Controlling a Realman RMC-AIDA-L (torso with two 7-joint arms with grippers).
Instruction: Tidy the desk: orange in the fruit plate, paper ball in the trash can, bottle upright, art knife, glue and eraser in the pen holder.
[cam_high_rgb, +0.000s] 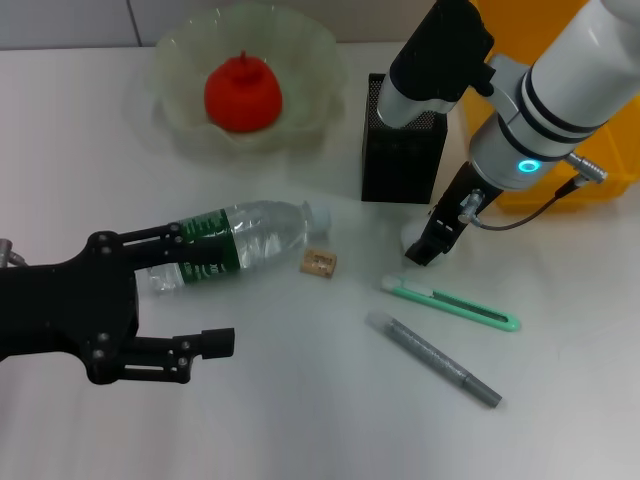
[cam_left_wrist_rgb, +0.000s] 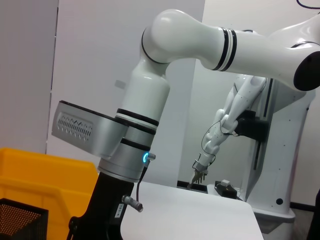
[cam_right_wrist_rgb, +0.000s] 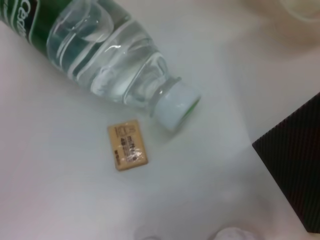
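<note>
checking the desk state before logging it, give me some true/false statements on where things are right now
1. The bottle lies on its side on the desk. True.
2. The orange sits on the desk beside the eraser. False: it is in the fruit plate.
3. The eraser lies near the bottle's cap. True.
4. The art knife is inside the pen holder. False: it lies on the desk, in front of the pen holder.
5. The left hand is open near the bottle's base. True.
6. The right hand grips the glue. False: the glue lies on the desk, apart from it.
</note>
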